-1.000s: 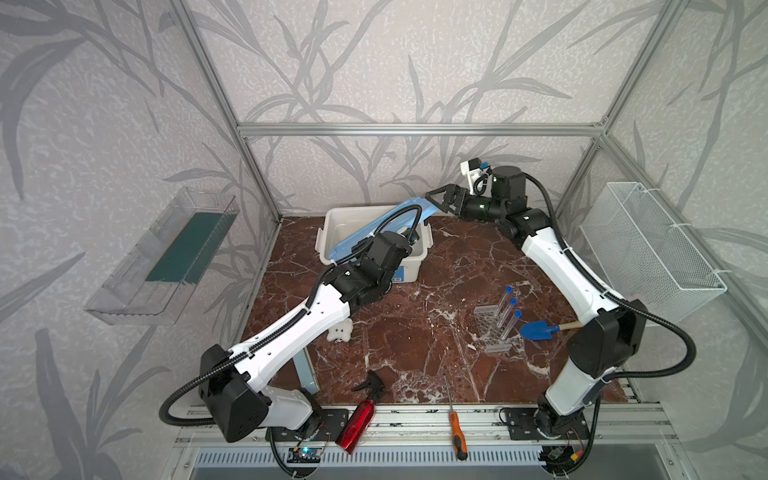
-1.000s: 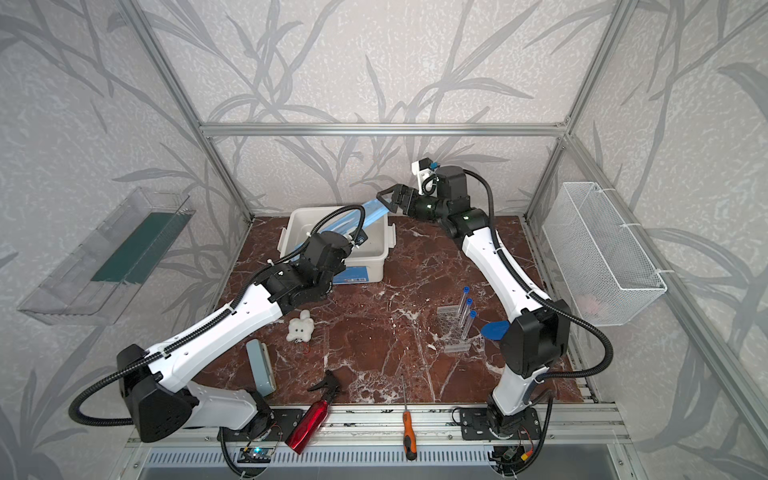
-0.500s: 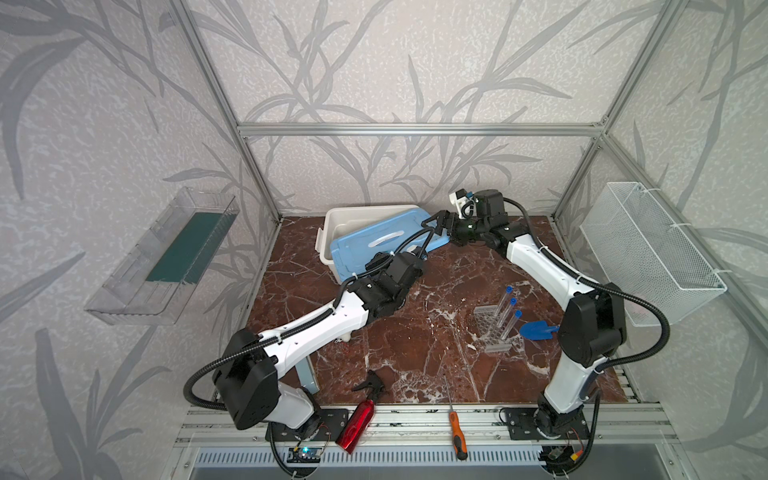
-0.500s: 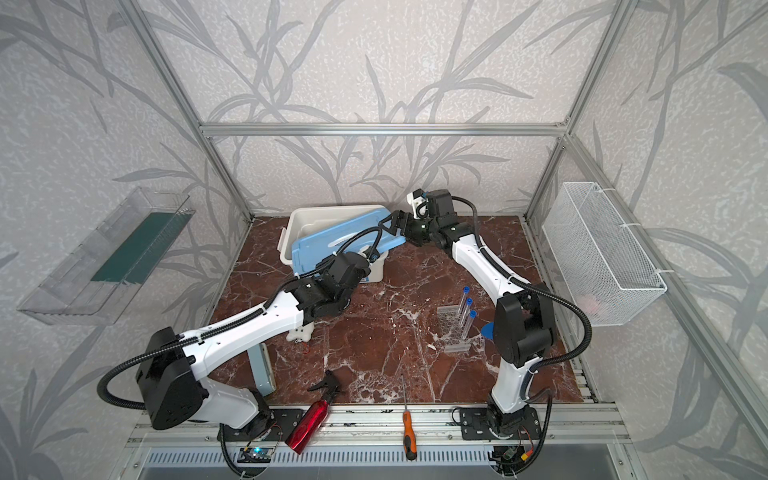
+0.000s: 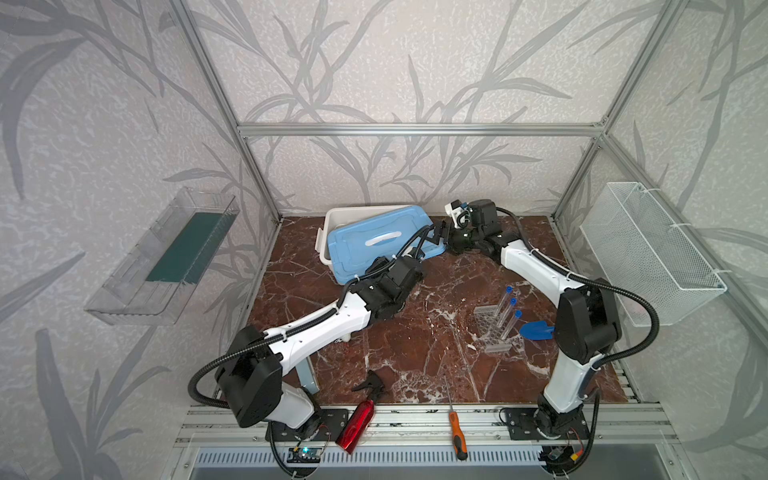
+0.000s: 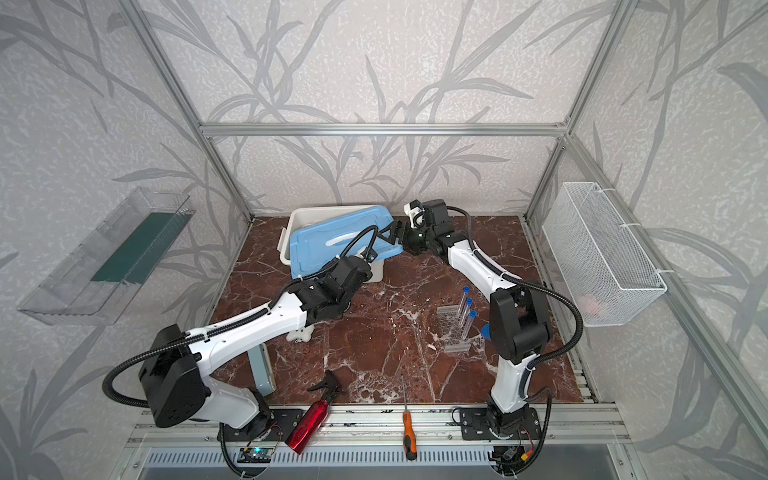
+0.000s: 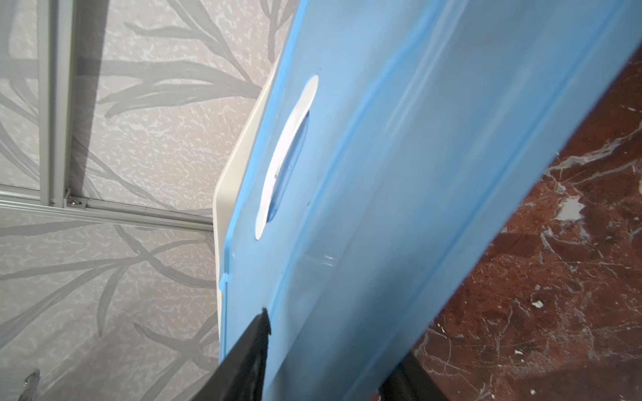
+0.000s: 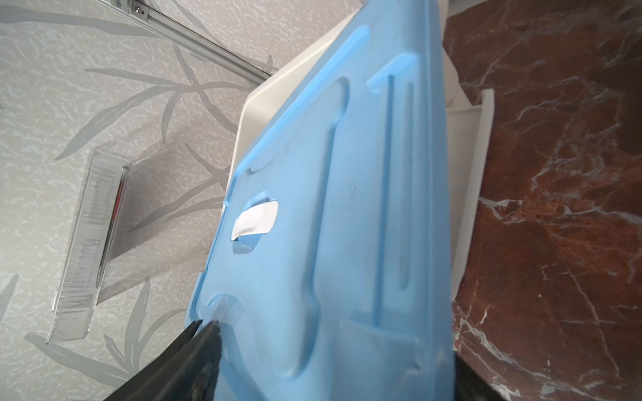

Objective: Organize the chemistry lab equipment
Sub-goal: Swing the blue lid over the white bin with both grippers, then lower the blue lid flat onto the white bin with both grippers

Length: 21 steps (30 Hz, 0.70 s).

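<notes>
left gripper [image 5: 415, 254] is set at the near long edge of the blue lid [image 5: 365, 249]. its jaws are seen apart in the left wrist view, with one finger [image 7: 252, 350] on the upper side of the rim and the other on the under side. no pinch is shown. right gripper [image 5: 437, 235] is placed at the lid's 3 o'clock end, jaws likewise wide, with the lid corner between them (contact of the pads cannot be confirmed). the lid is laid askew over the white bin [image 5: 330, 220], its long axis running from 8 to 2 o'clock in both top views. the bin's rim is left uncovered at 11 o'clock.

three blue-capped tubes [image 5: 507, 316] are stood in the clear rack [image 5: 492, 328] on the marble table [image 5: 415, 340], well apart from both grippers. from the right gripper the rack is found at 5 o'clock; from the left gripper, between 4 and 5 o'clock. the tubes' long axis is seen running from 7 to 1 o'clock, caps at the far end. the right forearm passes just beside the rack, so the right arm is judged the nearer. a blue scoop, a red spray bottle and a screwdriver are also made out.

the lid is judged not yet seated. it is to be squared on the bin and both grippers cleared of it before the rack is approached.
</notes>
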Motion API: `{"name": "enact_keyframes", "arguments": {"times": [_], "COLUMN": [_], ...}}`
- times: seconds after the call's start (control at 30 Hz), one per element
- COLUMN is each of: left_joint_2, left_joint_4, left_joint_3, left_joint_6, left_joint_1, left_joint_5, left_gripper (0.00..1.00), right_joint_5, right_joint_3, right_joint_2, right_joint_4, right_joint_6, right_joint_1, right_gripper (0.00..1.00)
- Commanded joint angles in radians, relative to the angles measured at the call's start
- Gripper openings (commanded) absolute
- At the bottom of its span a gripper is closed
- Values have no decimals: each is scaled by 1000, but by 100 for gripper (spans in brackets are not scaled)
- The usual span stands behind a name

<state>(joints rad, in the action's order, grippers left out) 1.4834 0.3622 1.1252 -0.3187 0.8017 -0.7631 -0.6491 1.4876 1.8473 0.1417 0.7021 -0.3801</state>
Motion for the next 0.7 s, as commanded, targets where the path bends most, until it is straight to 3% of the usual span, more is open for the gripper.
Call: {"name": "enact_keyframes", "arguments": {"times": [0.0, 0.23, 0.53, 0.67], "left_joint_2": [14, 47, 33, 18], "left_joint_4": [44, 145, 168, 163], "left_joint_3": [-2, 25, 41, 48], "left_joint_6": [79, 226, 323, 344], "left_joint_1": [-11, -63, -102, -149], "left_joint_5": [6, 7, 29, 94], "left_gripper": [54, 57, 63, 63], "right_joint_5": [31, 38, 140, 156], "right_joint_3": [-29, -73, -47, -17], "right_joint_2": [-11, -20, -30, -3], "right_joint_4": [13, 2, 102, 135], "right_joint_6": [-37, -45, -148, -168], "right_joint_1": [-8, -15, -64, -76], "right_gripper": [83, 82, 82, 79]}}
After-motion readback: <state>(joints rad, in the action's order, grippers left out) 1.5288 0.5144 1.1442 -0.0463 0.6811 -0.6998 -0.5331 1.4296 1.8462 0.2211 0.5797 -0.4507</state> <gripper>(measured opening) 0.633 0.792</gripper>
